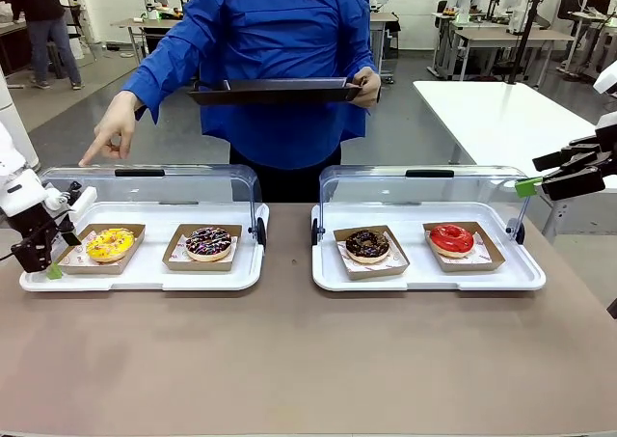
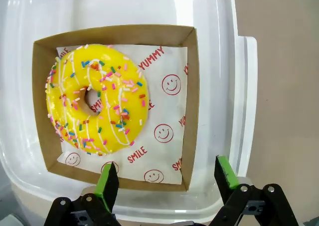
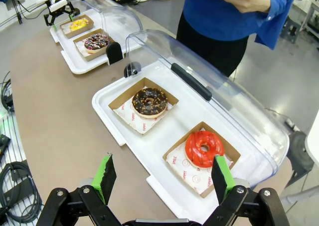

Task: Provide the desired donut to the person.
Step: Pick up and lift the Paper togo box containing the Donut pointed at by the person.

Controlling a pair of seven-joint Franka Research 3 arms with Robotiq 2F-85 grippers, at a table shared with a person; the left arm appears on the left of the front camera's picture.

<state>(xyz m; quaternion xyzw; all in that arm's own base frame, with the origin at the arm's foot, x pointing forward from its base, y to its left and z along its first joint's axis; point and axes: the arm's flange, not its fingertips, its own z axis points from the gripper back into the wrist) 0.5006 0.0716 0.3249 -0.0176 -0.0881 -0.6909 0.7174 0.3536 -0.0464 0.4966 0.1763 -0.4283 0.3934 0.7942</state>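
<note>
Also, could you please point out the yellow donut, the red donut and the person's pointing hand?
yellow donut [image 2: 117, 84]: left wrist view, icing beside the hole.
red donut [image 3: 192, 151]: right wrist view, icing.
pointing hand [image 1: 116, 126]: front view, back of hand.

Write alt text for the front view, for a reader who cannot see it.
A person in a blue top holds a dark tray and points a hand toward the yellow donut, beside which the left gripper sits. Four boxed donuts lie in two white display cases with raised clear lids; the right gripper hangs open at the right.
</note>
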